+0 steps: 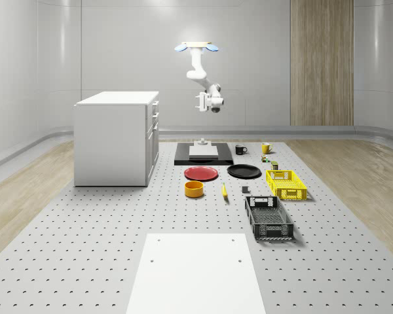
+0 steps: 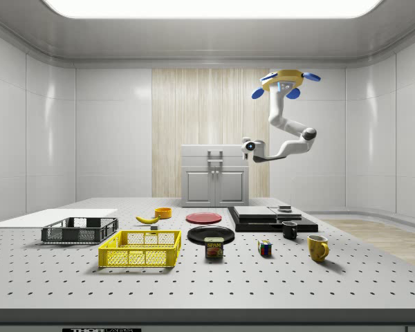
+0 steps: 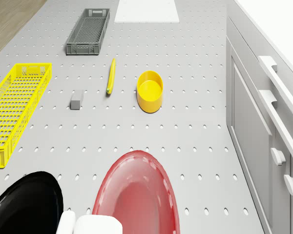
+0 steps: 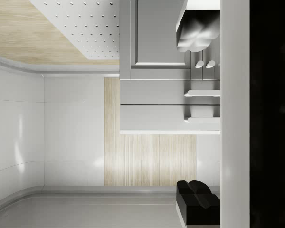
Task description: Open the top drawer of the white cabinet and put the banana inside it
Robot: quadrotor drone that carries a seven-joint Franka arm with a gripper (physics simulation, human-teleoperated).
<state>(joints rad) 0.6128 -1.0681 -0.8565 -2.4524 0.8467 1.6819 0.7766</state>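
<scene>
— So, where does the pincer [image 1: 200, 103] stand?

— I have it spread wide and grasping nothing. In the wrist view both fingertips [image 4: 195, 33] sit far apart, aimed at the front of the white cabinet [image 1: 114, 140]. In the middle of the whole-scene view it hangs at about the height of the cabinet's top edge, apart from the front, with nothing touching.

— And the top drawer [image 2: 214, 153]?

— Shut, flush with the one below it. Its handle [image 2: 214, 156] is untouched, as far as I can see.

— Where's the drone [image 1: 196, 46]?

— Hovering high at the upper centre of the whole-scene view, above the black slab [image 1: 203, 157] by my reckoning, to the right of the cabinet.

— The banana [image 1: 224, 191]?

— Lying on the table [image 1: 85, 261], centre of the frame, near the yellow bowl [image 1: 194, 189] and well apart from the cabinet.

— So what's done?

— Nothing of substance, I'd judge. Closing on the handle, pulling the drawer out, fetching the banana and placing it inside all remain.
</scene>
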